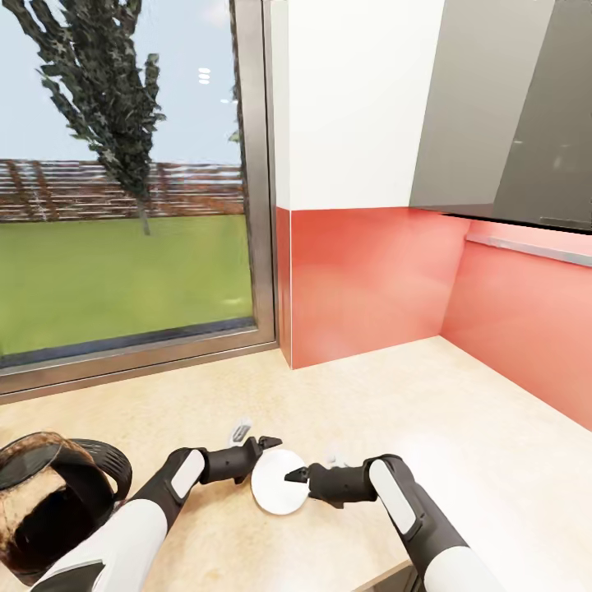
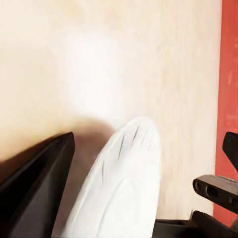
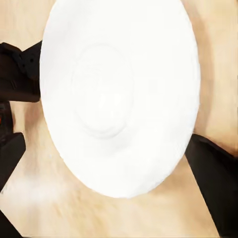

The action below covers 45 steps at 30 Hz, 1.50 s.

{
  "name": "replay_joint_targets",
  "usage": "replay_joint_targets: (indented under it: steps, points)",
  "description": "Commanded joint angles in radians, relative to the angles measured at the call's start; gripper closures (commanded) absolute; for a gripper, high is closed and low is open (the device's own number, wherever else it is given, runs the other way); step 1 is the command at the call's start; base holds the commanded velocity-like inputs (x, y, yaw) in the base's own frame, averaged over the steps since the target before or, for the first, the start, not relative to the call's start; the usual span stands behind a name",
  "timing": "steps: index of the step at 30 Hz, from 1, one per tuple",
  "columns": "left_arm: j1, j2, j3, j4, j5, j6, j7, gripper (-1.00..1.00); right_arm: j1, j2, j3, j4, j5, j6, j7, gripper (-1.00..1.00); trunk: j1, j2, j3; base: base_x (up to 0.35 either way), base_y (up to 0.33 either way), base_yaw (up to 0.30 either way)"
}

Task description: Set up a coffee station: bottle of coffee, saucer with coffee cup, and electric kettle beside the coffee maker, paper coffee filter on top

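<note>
Saucer's [image 3: 119, 94] face; red wall [image 2: 229, 74] beyond

saucer [image 3: 119, 94]: we see a white round dish, shallow centre ring, held above the kitchen countertop [image 3: 208, 59] | countertop: light wood grain around the dish | left gripper [image 3: 20, 74]: black, touching one edge of the saucer | right gripper finger [image 3: 213, 183]: black, beside the opposite edge

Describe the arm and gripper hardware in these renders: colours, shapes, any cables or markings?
Both arms have glossy white rounded shells over black joints, narrowing to black wrist sections. The left gripper and right gripper are matte black with slim, pointed jaws. In the left wrist view, a black finger reads as a flat angular wedge. No cables or markings are visible.
</note>
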<state>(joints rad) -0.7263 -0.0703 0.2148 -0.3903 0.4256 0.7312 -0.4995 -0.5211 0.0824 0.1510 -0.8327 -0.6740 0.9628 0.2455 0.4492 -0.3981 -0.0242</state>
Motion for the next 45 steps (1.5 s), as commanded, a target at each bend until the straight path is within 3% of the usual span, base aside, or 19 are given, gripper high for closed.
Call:
replay_joint_targets:
  steps: [1, 18, 25, 45]
  points:
    - [-0.001, -0.001, 0.005, 0.0, -0.008, 0.005, -0.001, -1.0, 0.0, 0.0, 0.0, 0.005, 0.022, -0.006, 0.008, -1.0, 0.001, -0.002, -0.003, 0.0, 0.0, 0.0]
    - [-0.001, -0.001, 0.005, -0.008, -0.008, 0.007, -0.004, -1.0, 0.0, 0.001, 0.001, 0.011, 0.021, -0.019, 0.011, -1.0, 0.001, -0.002, -0.003, 0.0, 0.0, 0.0]
    - [-0.001, 0.003, 0.002, -0.007, -0.01, 0.005, -0.077, -1.0, 0.0, 0.002, 0.001, 0.01, 0.021, -0.019, 0.011, -1.0, 0.001, -0.002, -0.003, 0.0, 0.0, 0.0]
    - [-0.001, 0.008, 0.0, -0.001, -0.01, 0.008, -0.08, -1.0, 0.0, 0.022, -0.001, 0.014, 0.022, -0.02, 0.009, -1.0, 0.001, -0.002, -0.003, 0.0, 0.0, 0.0]
